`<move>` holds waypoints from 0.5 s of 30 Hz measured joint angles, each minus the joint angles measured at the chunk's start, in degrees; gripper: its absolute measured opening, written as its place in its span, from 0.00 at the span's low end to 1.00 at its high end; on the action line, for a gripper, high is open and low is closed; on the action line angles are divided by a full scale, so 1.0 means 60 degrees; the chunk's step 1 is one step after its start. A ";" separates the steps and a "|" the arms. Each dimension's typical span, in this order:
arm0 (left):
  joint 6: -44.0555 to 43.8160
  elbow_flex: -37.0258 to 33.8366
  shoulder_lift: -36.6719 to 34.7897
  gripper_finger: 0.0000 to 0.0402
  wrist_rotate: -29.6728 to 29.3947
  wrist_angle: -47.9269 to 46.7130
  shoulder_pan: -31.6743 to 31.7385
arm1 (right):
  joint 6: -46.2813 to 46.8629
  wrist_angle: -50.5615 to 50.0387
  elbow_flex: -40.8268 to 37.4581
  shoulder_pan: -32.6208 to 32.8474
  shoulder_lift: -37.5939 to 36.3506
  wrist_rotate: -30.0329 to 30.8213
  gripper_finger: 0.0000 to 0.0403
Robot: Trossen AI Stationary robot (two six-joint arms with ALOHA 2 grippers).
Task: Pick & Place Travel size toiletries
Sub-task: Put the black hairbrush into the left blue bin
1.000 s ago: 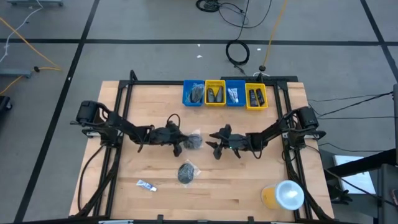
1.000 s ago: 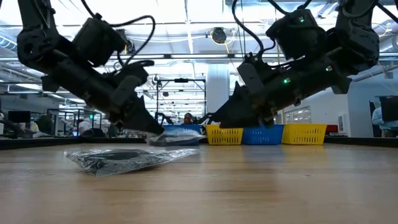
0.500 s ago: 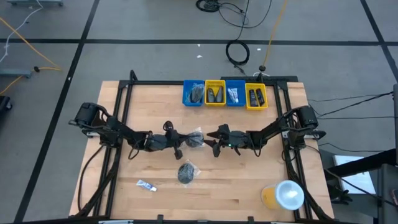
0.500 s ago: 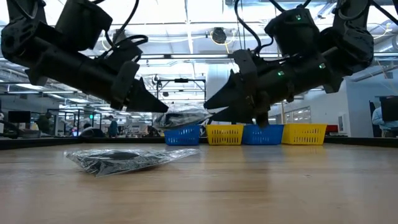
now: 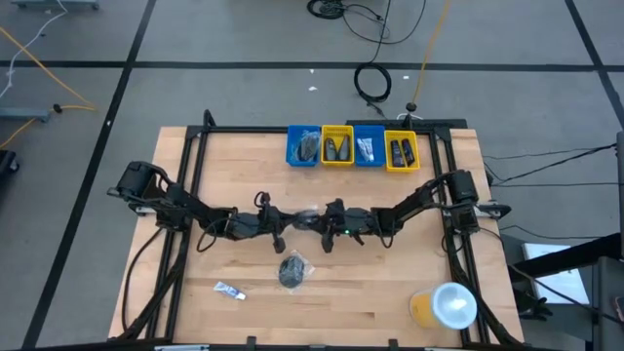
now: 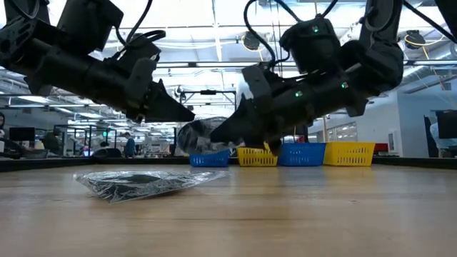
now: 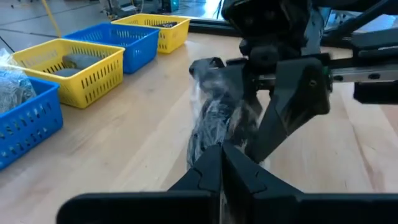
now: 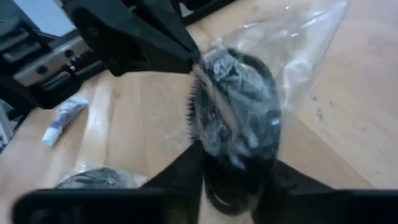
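Note:
A clear-wrapped dark round piece point(image 5: 304, 218) hangs in the air over the table's middle, between my two grippers. My left gripper point(image 5: 289, 220) is shut on it from the table's left. My right gripper point(image 8: 233, 155) has come in from the right, open, with one finger on each side of the dark piece point(image 8: 239, 106). A second wrapped dark piece point(image 5: 291, 270) lies flat on the table nearer the front edge. A small white tube point(image 5: 230, 289) lies to its left. My left gripper pinches the wrapper's end point(image 7: 214, 146) between its two shut fingers, coming nearly level from the table's left and tipped slightly down. The pack is lifted clear of the table point(image 6: 200, 132) and sticks out beyond the fingertips. My right gripper straddles the pack; I cannot tell whether it touches it.
A row of bins stands at the far edge: blue point(image 5: 303, 146), yellow point(image 5: 337, 146), blue point(image 5: 369, 146), yellow point(image 5: 401, 151), the second blue one holding a light wrapped item, the others dark items. A large yellow cup with a white lid point(image 5: 444, 306) stands at the near right corner. Bare wood lies around the grippers.
My left gripper has risen with the wrapped piece, lifting it from just above the table to well clear. My right gripper has moved toward the table's left, up to the pack, and its fingers now stand around it.

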 joint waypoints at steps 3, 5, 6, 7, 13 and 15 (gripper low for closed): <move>0.0164 0.0000 -0.0001 0.03 0.0107 -0.0066 0.0007 | -0.0262 -0.0128 -0.0001 0.0000 -0.0053 0.0020 0.07; 0.0300 0.0000 -0.0001 0.03 0.0160 -0.0168 0.0004 | -0.0510 -0.0513 -0.0095 -0.0006 -0.0241 -0.0011 0.05; 0.0353 0.0000 -0.0019 0.04 0.0174 -0.0277 0.0007 | -0.0558 -0.0745 -0.0123 -0.0004 -0.0364 -0.0006 0.05; 0.0396 0.0000 -0.0097 0.06 0.0173 -0.0512 0.0007 | -0.0566 -0.0967 -0.0117 -0.0004 -0.0464 -0.0011 0.06; 0.0209 0.0045 -0.0310 0.36 0.0652 -0.0848 0.0395 | -0.0928 -0.2324 -0.0110 0.0011 -0.0951 -0.0015 0.09; 0.0216 0.0253 -0.0310 0.48 0.1422 -0.0968 0.0706 | -0.1048 -0.2372 -0.0120 0.0011 -0.0930 -0.0124 0.07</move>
